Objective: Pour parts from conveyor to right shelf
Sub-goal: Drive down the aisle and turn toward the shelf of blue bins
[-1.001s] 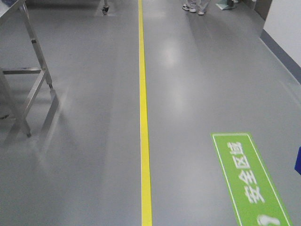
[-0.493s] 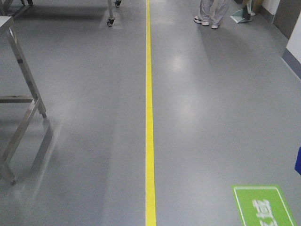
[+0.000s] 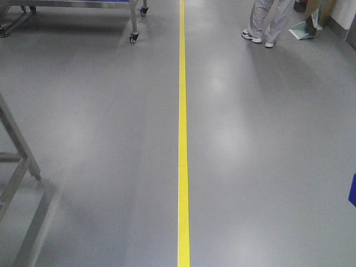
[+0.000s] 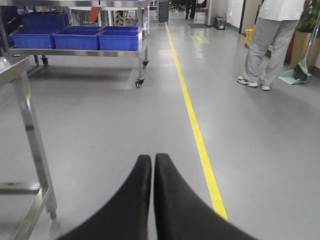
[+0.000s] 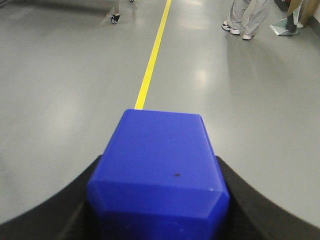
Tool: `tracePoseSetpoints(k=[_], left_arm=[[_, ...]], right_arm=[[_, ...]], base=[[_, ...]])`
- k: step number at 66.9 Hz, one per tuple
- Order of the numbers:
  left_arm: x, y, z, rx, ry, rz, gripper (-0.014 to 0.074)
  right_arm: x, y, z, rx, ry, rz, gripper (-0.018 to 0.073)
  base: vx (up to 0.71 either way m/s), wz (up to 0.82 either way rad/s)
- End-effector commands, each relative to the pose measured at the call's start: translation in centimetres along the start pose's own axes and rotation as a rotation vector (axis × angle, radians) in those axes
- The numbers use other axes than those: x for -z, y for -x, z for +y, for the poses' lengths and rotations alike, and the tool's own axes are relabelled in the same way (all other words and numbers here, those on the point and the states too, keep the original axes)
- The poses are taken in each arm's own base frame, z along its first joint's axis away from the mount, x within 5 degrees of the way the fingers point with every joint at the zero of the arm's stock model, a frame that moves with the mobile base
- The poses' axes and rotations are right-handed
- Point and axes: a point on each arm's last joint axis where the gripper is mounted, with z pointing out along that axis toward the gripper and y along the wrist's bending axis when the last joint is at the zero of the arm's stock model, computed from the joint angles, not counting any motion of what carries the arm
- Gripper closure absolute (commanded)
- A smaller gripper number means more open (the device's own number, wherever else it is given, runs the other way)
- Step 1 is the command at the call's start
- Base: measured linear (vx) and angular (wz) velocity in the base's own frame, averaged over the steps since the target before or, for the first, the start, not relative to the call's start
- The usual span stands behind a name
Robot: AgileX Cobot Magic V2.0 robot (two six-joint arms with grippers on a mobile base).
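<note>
The right gripper (image 5: 159, 167) is clamped on a bright-blue plastic block (image 5: 157, 150) with chamfered corners. Its black fingers (image 5: 250, 202) press against the block's two sides, and the block juts forward past them. The hold looks like a carrying grip: level and high over the floor, so the part rides steady while the base travels. Any knob on the block cannot be made out from this angle.

The left gripper (image 4: 152, 160) has its two black fingers pressed together with nothing between them. It is probably tucked shut because it has no load and should stay out of the way.

Ahead of both grippers runs a yellow painted line (image 3: 183, 139) on the smooth grey floor (image 3: 100, 122). Just to the left of the left gripper stands a bare steel frame leg (image 4: 31, 130). Further ahead on that side is a wheeled steel trolley (image 4: 141, 60) carrying shallow blue plastic tubs (image 4: 75, 39). Far ahead to the right stands a person in grey trousers and white trainers (image 4: 265, 45).

The roller-fitted right shelf appears in no view, so the pour is not yet possible.
</note>
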Motion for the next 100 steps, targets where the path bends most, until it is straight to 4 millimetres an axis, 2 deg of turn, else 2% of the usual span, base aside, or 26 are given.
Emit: tracePoseSetpoints(k=[1, 48, 100], left_arm=[[0.28, 1.41, -0.08, 0.016, -0.011, -0.11, 0.0603], [0.28, 1.41, -0.08, 0.016, -0.011, -0.11, 0.0603], [0.28, 1.41, -0.08, 0.016, -0.011, -0.11, 0.0603]], right_arm=[[0.29, 1.49, -0.28, 0.001, -0.026, -0.091, 0.0564], [0.29, 1.49, -0.28, 0.001, -0.026, -0.091, 0.0564], [0.29, 1.49, -0.29, 0.002, -0.026, -0.091, 0.0564]], base=[[0.81, 0.0], [0.81, 0.03], [0.75, 0.44]])
